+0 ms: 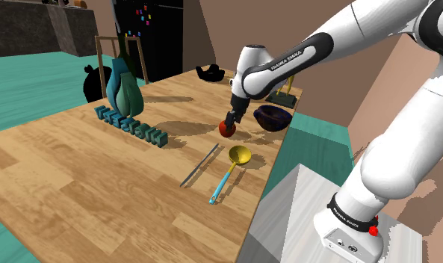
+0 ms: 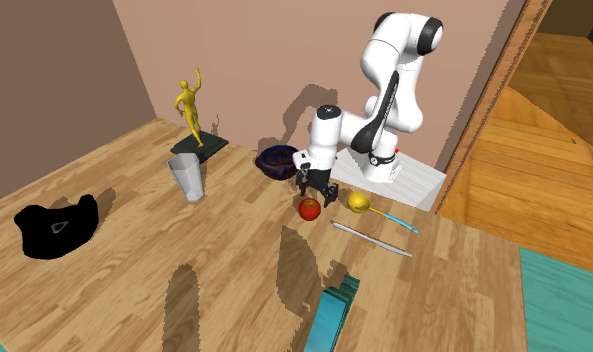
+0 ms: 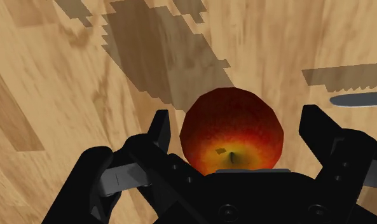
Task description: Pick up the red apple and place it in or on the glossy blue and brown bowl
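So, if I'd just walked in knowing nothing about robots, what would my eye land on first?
Probably the big white arm bending down over the wooden table, its black gripper open around a red apple, with a finger on either side and neither touching it. Next come the golden figurine posing near the wall and the dark blue bowl close by the apple.

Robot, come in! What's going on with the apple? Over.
Gripper open, straddling red apple, not touching. Apple sits on table. Path to bowl looks clear; yellow ladle off to the side.
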Available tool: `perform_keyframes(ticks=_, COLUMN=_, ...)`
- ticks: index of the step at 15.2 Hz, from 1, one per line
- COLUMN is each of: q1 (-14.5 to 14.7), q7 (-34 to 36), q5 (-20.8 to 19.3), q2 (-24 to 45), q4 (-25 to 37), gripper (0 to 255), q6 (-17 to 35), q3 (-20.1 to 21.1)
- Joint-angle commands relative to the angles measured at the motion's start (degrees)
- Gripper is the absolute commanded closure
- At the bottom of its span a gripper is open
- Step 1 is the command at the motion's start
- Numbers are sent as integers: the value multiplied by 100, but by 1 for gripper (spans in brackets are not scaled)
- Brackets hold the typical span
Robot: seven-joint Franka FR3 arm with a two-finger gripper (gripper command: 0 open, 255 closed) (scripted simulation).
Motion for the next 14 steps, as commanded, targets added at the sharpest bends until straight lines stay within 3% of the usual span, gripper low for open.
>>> perform_keyframes(ticks=1, q1=-5, q7=12, q5=-22, q2=169, q4=-40, gripper=0, q6=211, q3=-2)
perform_keyframes(ticks=9, q1=-5, q7=13, q5=-22, q2=169, q4=-39, gripper=0, q6=210, q3=-2)
perform_keyframes(ticks=10, q1=-5, q7=13, q5=-22, q2=169, q4=-39, gripper=255, q6=210, q3=-2)
perform_keyframes(ticks=14, q1=-5, q7=14, q5=-22, q2=169, q4=-40, gripper=255, q6=211, q3=-1)
